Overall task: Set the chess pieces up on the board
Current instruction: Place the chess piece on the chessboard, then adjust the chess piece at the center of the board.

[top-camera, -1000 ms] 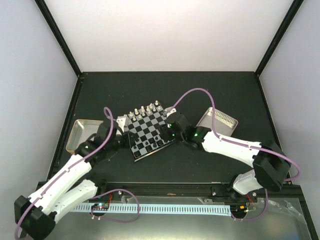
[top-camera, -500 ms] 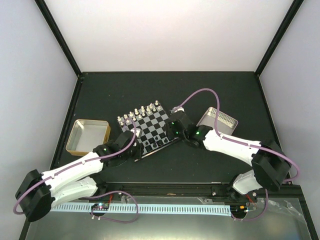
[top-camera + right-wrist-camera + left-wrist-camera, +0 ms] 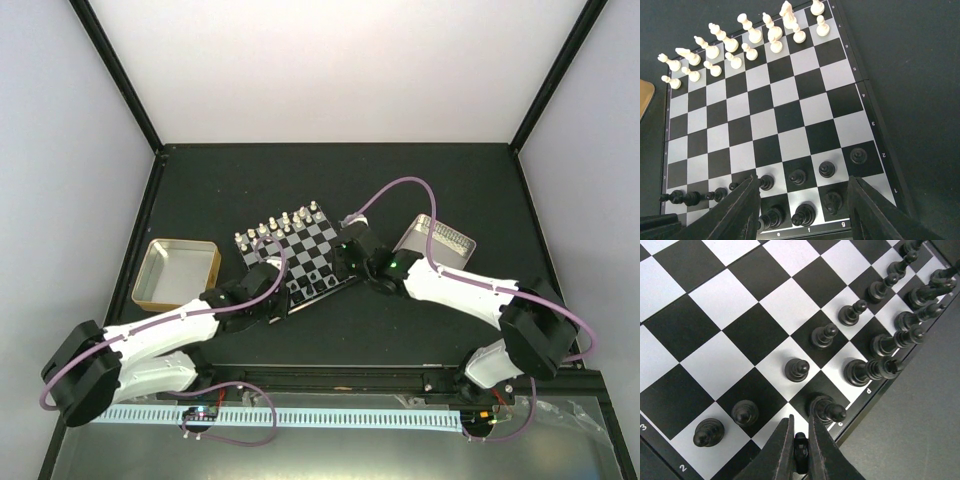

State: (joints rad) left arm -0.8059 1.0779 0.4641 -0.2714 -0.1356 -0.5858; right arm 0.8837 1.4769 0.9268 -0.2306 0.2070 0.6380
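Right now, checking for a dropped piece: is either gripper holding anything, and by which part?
The left gripper pinches a black piece by its sides; the right gripper holds nothing.

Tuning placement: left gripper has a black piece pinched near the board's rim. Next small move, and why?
Probably nudge the left gripper inward over the empty white back-row square before any lowering. Its black piece hangs at the rim of the board, tight beside a standing black piece, and that square looks free.
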